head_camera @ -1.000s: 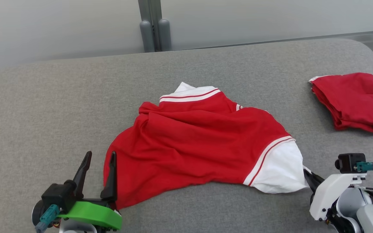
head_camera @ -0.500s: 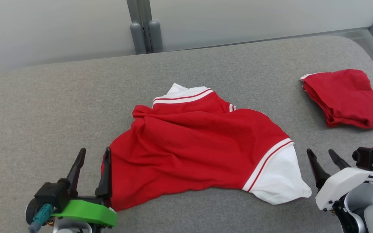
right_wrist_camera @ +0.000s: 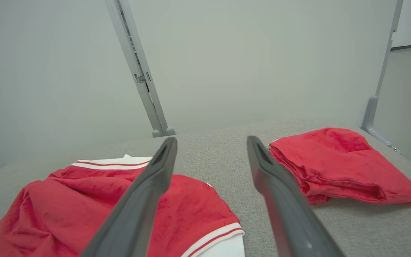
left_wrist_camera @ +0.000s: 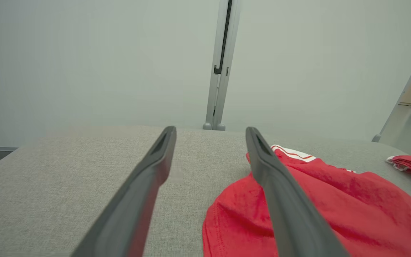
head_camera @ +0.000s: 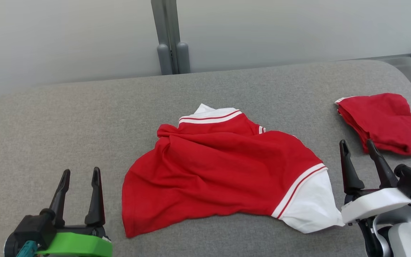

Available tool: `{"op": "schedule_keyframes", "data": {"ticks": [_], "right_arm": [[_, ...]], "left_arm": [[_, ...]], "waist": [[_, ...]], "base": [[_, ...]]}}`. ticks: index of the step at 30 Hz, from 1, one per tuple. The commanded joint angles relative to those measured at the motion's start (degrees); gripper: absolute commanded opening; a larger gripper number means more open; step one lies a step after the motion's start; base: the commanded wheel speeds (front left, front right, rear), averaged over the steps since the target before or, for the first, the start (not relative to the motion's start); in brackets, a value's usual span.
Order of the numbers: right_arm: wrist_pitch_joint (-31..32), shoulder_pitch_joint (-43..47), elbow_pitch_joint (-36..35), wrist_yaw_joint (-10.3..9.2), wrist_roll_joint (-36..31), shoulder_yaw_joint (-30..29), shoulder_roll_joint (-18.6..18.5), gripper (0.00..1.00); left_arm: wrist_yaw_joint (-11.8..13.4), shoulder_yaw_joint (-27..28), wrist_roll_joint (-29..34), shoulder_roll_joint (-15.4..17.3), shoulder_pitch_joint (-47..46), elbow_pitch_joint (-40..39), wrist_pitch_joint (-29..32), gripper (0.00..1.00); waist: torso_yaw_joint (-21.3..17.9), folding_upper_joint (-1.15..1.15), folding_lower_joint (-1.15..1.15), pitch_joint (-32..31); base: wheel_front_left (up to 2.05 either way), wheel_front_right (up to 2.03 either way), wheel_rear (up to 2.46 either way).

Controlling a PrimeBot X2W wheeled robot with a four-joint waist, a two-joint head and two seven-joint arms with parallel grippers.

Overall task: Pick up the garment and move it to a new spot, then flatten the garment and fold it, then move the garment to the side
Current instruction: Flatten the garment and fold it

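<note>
The red shirt [head_camera: 219,171] lies crumpled on the gray pad [head_camera: 84,117], between the two sets of fingers. Its long side runs across, from the left gripper [head_camera: 80,172] over to the right gripper [head_camera: 356,142]. Its white collar [head_camera: 209,116] points away from the fingertips, toward the wall [head_camera: 66,35]. Its white sleeve [head_camera: 309,203] lies just beside the bottom of the right fingers. Both grippers have their fingers spread wide and hold nothing. A folded red cloth [head_camera: 384,121] sits just past the right fingertips.
</note>
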Motion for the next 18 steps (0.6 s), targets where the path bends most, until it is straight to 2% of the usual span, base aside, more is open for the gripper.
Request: {"op": "schedule_keyframes", "data": {"ticks": [1, 8, 18], "right_arm": [[-1.2, 0.8, 0.5, 0.00, -0.5, 0.3, -0.3, 1.00], [-4.3, 2.2, 2.4, 0.00, -1.6, 0.1, -0.7, 1.00], [-3.9, 1.3, 3.4, 0.00, -1.8, 0.9, -1.6, 1.00]], "left_arm": [[0.4, 0.5, 0.6, 0.0, 1.1, -0.3, 0.0, 1.00], [0.0, 1.6, 1.2, -0.9, 3.5, 0.1, 0.0, 1.00], [-0.6, 2.1, 1.6, -1.6, 3.6, 0.4, 0.0, 1.00]], "waist": [[0.2, 0.00, 0.00, -0.8], [0.1, 0.00, 0.00, -1.7], [-0.1, 0.00, 0.00, -1.8]], "base": [[0.00, 0.00, 0.00], [0.00, 0.00, 0.00], [0.00, 0.00, 0.00]]}}
